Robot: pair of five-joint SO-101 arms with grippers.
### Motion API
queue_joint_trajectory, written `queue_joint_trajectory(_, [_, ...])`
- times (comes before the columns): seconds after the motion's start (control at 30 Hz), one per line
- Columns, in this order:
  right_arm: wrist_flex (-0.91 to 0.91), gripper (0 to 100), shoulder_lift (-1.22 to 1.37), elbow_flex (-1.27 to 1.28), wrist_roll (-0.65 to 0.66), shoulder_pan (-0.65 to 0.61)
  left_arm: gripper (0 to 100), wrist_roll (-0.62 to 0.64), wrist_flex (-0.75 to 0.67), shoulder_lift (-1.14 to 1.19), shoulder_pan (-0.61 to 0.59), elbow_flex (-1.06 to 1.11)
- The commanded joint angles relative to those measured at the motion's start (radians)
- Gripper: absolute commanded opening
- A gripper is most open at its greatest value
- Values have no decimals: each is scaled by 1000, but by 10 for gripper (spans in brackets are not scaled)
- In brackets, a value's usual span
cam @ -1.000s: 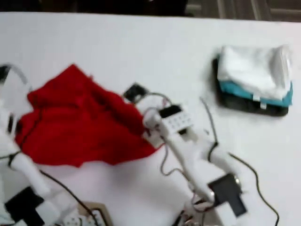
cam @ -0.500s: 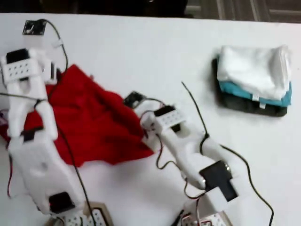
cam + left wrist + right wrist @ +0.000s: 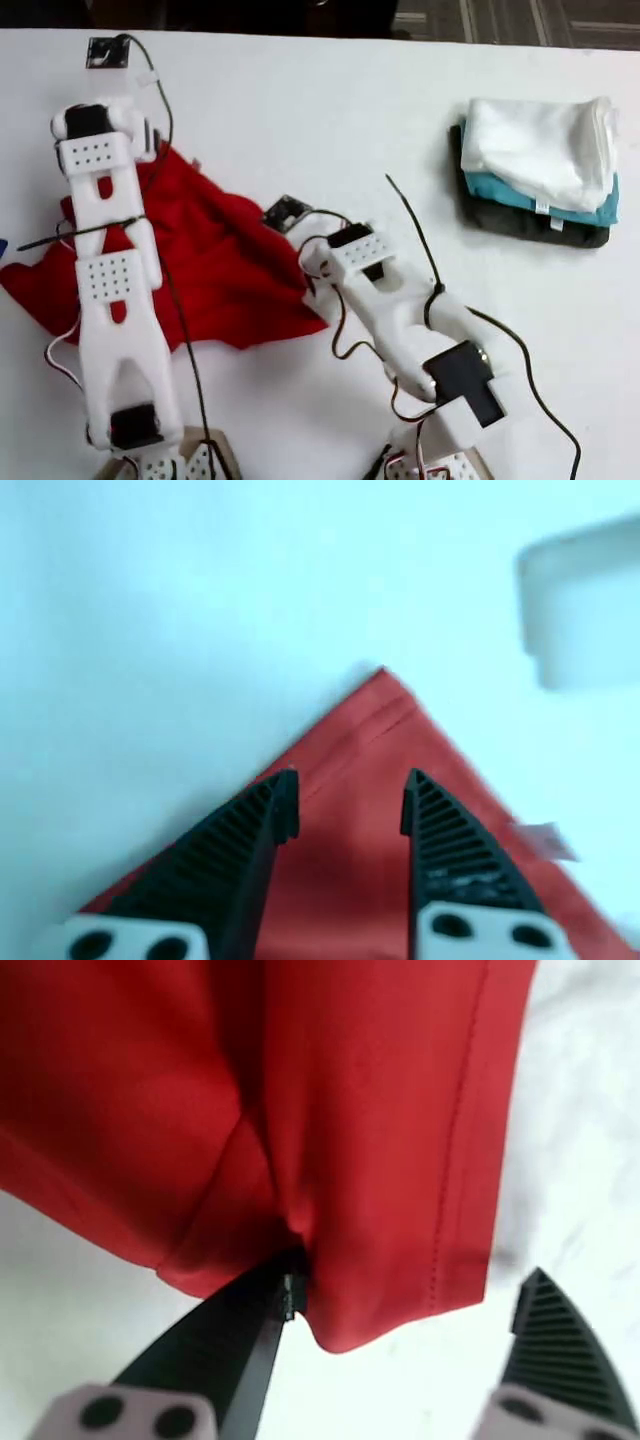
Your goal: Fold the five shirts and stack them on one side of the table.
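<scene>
red shirt — matt cloth, stitched hem

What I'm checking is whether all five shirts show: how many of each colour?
red shirt, unfolded: 1
white shirt, top of the stack: 1
teal shirt, under it: 1
dark shirt, at the bottom: 1
Total: 4 shirts in view

Red shirt, white table, white-teal-black stack

1 loose red cloth shirt, 1 folded white cloth shirt, 1 folded teal cloth shirt, 1 folded dark cloth shirt, 2 white robot arms.
</scene>
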Motion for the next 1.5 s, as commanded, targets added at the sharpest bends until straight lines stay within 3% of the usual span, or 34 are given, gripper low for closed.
queue_joint_trajectory(0.0, [10,352,-5,-31,-5,1,192,94,9,-18,29,-48])
queue_joint_trajectory(0.27, [10,351,-8,-31,-5,-1,203,138,6,-20,81,27])
queue_joint_trajectory(0.5, [25,351,-8,-31,-5,2,241,140,-46,-17,37,183])
queue_joint_trajectory(0.73, [25,351,-8,-31,-5,1,240,135,-64,-20,23,194])
queue_joint_trajectory(0.8, [25,351,-8,-31,-5,1,200,133,-61,-21,23,194])
queue_joint_trajectory(0.9, [25,351,-8,-31,-5,2,3,133,-49,-28,23,194])
queue_joint_trajectory(0.93, [25,351,-8,-31,-5,2,41,133,-38,-29,23,194])
queue_joint_trajectory(1.2, [24,351,-8,-35,-5,2,27,132,198,-32,52,-82])
queue_joint_trajectory(1.47, [48,353,-25,-101,-5,1,27,94,252,-307,69,16])
